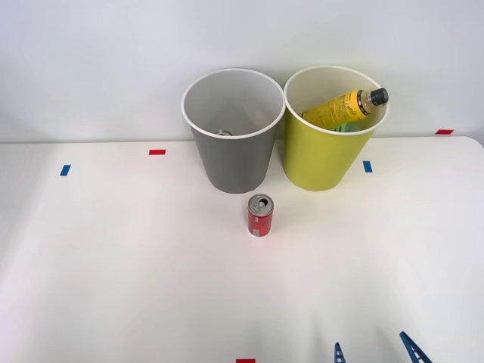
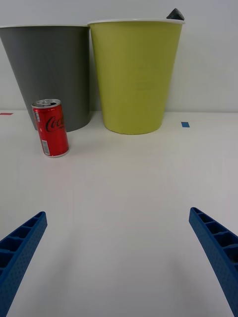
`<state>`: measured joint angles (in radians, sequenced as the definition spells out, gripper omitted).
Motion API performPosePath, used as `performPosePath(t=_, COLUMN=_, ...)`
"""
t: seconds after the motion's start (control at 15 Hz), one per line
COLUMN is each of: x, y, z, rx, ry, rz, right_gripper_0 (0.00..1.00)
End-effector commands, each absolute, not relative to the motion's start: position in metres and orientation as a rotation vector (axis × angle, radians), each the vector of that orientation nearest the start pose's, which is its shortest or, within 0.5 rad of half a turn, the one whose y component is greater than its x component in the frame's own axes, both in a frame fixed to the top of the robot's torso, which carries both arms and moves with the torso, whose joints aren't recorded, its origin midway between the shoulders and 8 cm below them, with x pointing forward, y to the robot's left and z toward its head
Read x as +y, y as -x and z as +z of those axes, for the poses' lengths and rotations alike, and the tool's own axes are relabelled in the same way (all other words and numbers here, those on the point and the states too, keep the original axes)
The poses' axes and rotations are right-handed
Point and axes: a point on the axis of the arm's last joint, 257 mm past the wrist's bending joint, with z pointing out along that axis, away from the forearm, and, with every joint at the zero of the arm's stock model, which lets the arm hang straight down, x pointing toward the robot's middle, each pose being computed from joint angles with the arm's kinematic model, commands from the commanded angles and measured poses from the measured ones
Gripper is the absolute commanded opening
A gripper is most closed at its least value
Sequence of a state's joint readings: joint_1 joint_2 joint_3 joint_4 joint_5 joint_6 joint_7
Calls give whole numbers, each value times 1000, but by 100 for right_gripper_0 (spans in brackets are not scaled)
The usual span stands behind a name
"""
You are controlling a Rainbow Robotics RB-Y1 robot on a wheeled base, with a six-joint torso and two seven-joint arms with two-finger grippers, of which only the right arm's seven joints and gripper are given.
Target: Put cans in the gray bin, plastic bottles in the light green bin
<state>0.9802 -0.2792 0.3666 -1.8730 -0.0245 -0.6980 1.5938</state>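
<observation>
A short red can (image 1: 259, 215) (image 2: 51, 128) stands upright on the white table, just in front of the gray bin (image 1: 233, 136) (image 2: 49, 69). Something silvery lies at the bottom of the gray bin. To its right stands the light green bin (image 1: 327, 132) (image 2: 135, 74), with a yellow-labelled plastic bottle (image 1: 344, 107) leaning inside, its black cap (image 2: 175, 14) poking above the rim. My right gripper (image 1: 376, 352) (image 2: 119, 247) is open near the table's front edge, to the right of the can and well short of it, with nothing between its blue fingers (image 2: 20, 247).
Small tape marks dot the table: red (image 1: 156, 152) and blue (image 1: 65, 170) at the back left, blue (image 1: 367, 166) beside the green bin, red (image 1: 445, 131) at the far right, red (image 1: 245, 361) at the front edge. A pale wall stands behind the bins.
</observation>
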Motion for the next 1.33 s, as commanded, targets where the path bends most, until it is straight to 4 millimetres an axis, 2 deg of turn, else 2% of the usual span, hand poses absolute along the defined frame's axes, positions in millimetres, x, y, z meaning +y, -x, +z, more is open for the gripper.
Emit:
performPosePath(t=0.07, x=-194, y=-219, z=-282, rx=1561, ry=109, rz=96, right_gripper_0=100)
performPosePath(t=1.07, x=-194, y=-219, z=-282, rx=1561, ry=109, rz=96, right_gripper_0=100)
performPosePath(t=1.13, x=-196, y=-220, z=-297, rx=1592, ry=112, rz=90, right_gripper_0=100)
performPosePath(t=1.2, x=-194, y=-220, z=-298, rx=1588, ry=110, rz=96, right_gripper_0=100)
performPosePath(t=1.33, x=-190, y=-223, z=-284, rx=1535, ry=116, rz=103, right_gripper_0=100)
